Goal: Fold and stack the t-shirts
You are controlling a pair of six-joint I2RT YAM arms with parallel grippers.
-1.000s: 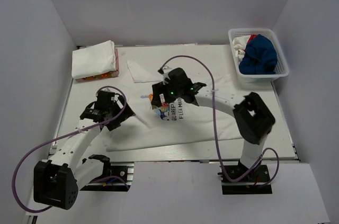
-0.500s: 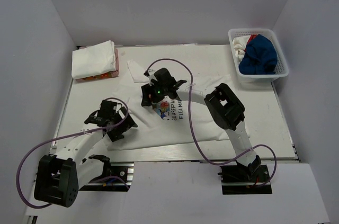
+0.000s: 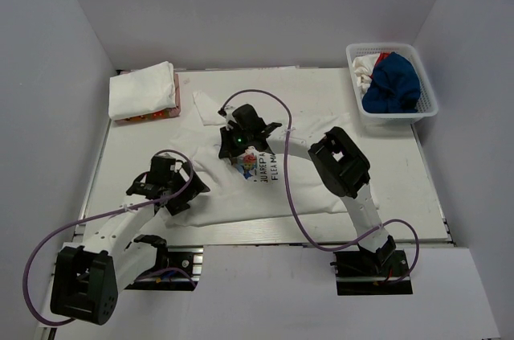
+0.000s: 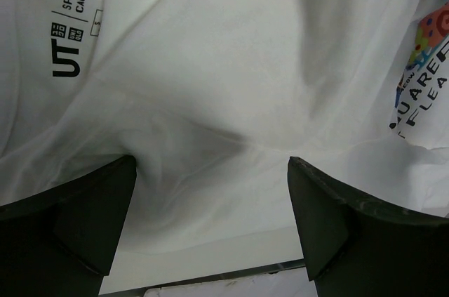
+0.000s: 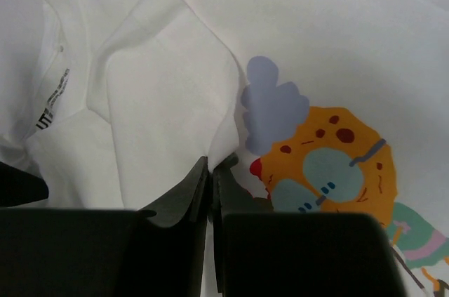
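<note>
White worktop [image 3: 385, 165]. Directly on it: printed t-shirt [image 3: 241, 199] spread across the middle towards the near edge; folded white t-shirts [image 3: 143, 89] stacked at far left corner; lattice basket [image 3: 400, 115] at far right corner, holding a crumpled blue garment [image 3: 393, 83]

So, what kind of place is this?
Likely a robot lab cell, not a home: left arm and right arm bolted to a table, plain white walls around, a t-shirt spread out for folding.

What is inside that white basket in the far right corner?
A crumpled royal blue t-shirt fills most of the basket, with white cloth and a bit of red cloth behind it. Anything underneath them is covered.
</note>
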